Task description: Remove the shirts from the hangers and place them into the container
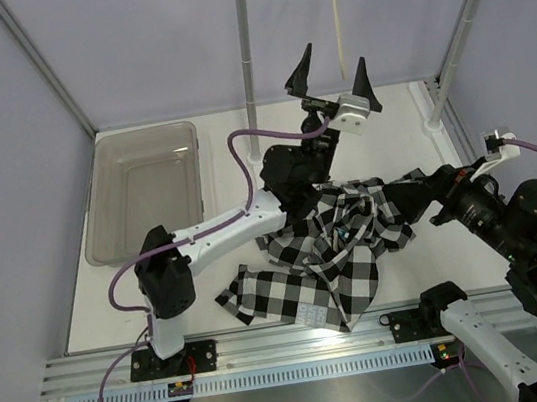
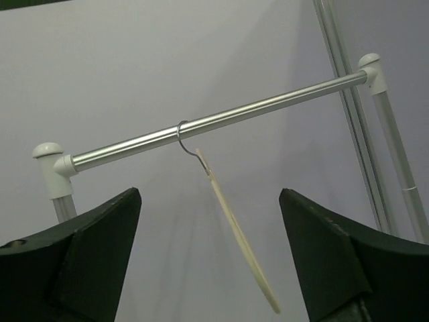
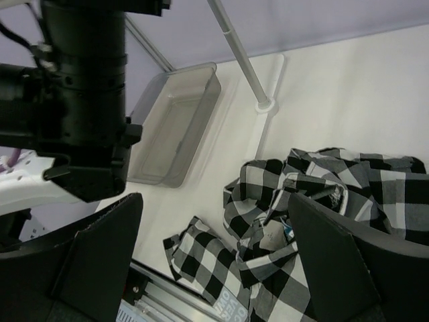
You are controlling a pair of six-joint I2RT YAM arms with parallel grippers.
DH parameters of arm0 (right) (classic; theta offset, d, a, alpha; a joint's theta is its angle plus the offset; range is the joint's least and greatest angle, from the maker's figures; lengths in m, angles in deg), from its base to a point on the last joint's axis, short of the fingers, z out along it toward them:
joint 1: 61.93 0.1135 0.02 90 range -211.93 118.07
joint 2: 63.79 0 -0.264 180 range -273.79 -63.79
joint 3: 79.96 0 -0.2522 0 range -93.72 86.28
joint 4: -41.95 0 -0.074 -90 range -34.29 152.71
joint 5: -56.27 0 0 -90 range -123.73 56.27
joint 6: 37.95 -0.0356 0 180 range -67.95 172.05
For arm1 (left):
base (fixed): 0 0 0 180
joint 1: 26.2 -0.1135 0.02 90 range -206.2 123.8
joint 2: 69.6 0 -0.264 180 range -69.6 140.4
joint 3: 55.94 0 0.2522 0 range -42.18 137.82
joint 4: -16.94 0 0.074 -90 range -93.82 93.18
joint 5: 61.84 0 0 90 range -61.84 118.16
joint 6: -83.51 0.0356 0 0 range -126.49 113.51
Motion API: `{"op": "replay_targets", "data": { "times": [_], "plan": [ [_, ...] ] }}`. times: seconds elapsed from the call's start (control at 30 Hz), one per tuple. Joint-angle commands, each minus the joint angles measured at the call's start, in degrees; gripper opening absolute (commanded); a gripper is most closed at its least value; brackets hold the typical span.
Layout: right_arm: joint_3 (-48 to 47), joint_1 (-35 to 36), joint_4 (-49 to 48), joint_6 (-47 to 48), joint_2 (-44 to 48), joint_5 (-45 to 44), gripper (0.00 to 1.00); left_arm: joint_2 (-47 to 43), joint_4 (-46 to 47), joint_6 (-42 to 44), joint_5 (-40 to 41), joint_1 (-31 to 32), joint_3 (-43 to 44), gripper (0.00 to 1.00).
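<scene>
While the checked shirt (image 1: 330,258) lies crumpled on the table, off its hanger (image 1: 337,29), both grippers are wide and empty; the binning step looks next.
Left gripper (image 1: 333,53) is raised toward the rail (image 2: 221,121), jaws spread, nothing between them, the bare cream hanger hooked just beyond. Right gripper (image 3: 214,198) hovers spread over the heap. To do it well: pinch the thick bunched folds near the collar, not one loose edge, lift high so the trailing cloth clears the rim, then carry it left to the grey translucent bin (image 1: 142,132), which sits well apart at the far left. Left arm crosses the heap's far-left side, so mind snagging. Shirt: black-and-white large check, collar bunched mid-heap, flatter panel toward the near edge with a small white label.
</scene>
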Motion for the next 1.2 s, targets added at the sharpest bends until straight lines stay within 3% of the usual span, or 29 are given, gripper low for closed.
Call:
{"op": "replay_targets", "data": {
  "times": [0.0, 0.17, 0.23, 0.27, 0.33, 0.37, 0.47, 0.57, 0.67, 0.87, 1.17],
  "plan": [
    [-2.65, 0.27, 3.54, 0.38, -3.81, -4.26, 0.99, -7.63, 7.50, 8.22, 3.55, 3.51, 0.01, 0.99],
    [-3.18, 0.36, 6.88, -0.14, -5.67, -10.33, 1.00, -20.37, 4.28, 8.09, 9.50, 8.87, -8.16, 0.99],
    [-2.39, 0.27, 6.80, -0.93, -5.23, -11.99, 1.00, -27.38, -7.12, 0.90, 13.20, 9.76, -8.43, 0.99],
    [-2.13, 0.36, 6.71, -2.42, -4.45, -12.36, 1.00, -29.51, -19.61, -7.14, 16.00, 10.46, -8.34, 0.99],
    [-1.34, 0.36, 6.02, -3.57, -3.39, -14.38, 0.99, -35.04, -34.94, -18.32, 17.17, 10.55, -6.86, 0.99],
    [-0.81, 0.27, 5.49, -4.44, -2.34, -14.55, 1.00, -36.46, -49.65, -28.12, 15.69, 10.55, -5.54, 0.99],
    [-1.42, 0.27, 5.22, -5.42, -1.89, -14.30, 0.99, -38.94, -70.53, -41.44, 8.84, 10.55, -5.35, 0.99],
    [-4.32, 0.27, 7.06, -3.32, -3.90, -9.65, 1.00, -35.44, -82.79, -47.79, 7.16, 10.38, -4.57, 0.99],
    [-6.96, 0.27, 9.35, -2.52, -4.00, -7.35, 0.99, -33.23, -84.35, -51.67, 3.30, 10.29, -6.22, 0.92],
    [-8.89, 0.27, 10.84, -2.34, 0.04, -10.16, 0.99, -34.37, -70.54, -53.27, -1.99, 10.38, -18.97, 0.85],
    [-12.93, 0.27, 14.71, -1.82, 3.29, -14.47, 0.99, -15.22, -75.81, -52.13, -0.57, 10.11, -9.84, 0.89]
  ]
}}
